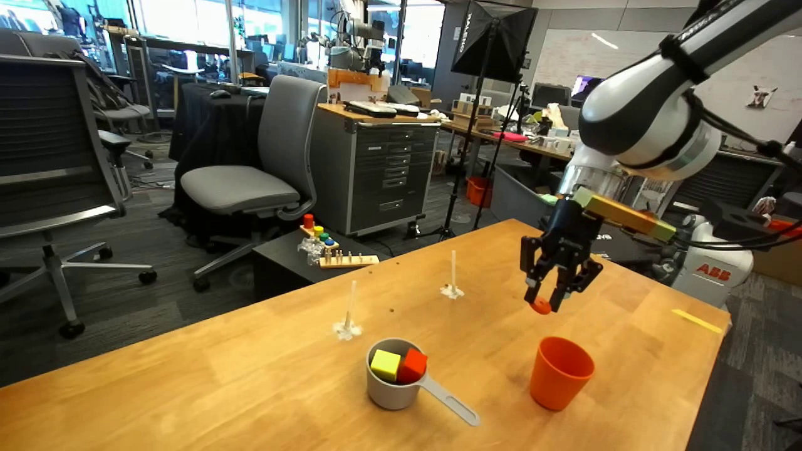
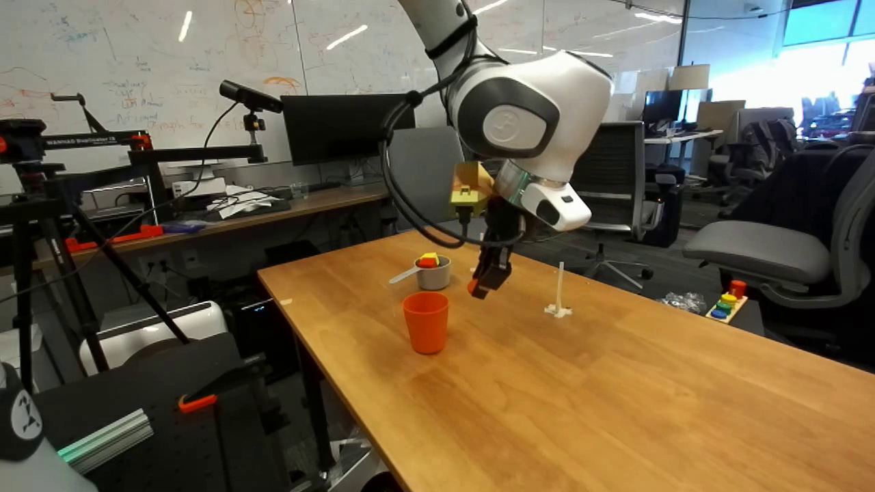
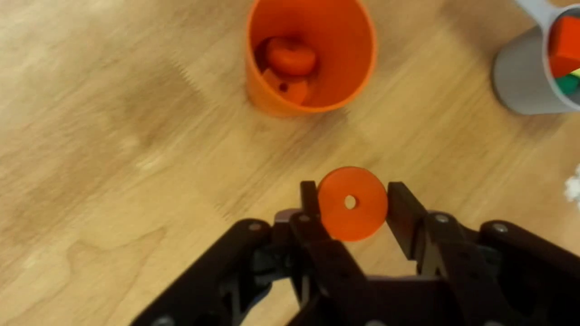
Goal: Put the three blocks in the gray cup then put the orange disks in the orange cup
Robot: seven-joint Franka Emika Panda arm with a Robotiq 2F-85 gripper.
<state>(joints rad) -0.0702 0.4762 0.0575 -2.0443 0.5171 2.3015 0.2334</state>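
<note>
My gripper is shut on an orange disk with a hole in its middle, held flat between the fingertips above the table. The orange cup stands upright, close to the gripper in the wrist view. Orange pieces lie at its bottom. The gray cup stands upright with its handle pointing toward the orange cup's side. It holds the yellow-green block and the red block. The green block shows partly inside it in the wrist view. Both cups show in an exterior view.
Two thin upright sticks stand on the wooden table on white bases, one nearer and one farther. A peg toy with colored pieces and a peg board sit on a black box beyond the table edge.
</note>
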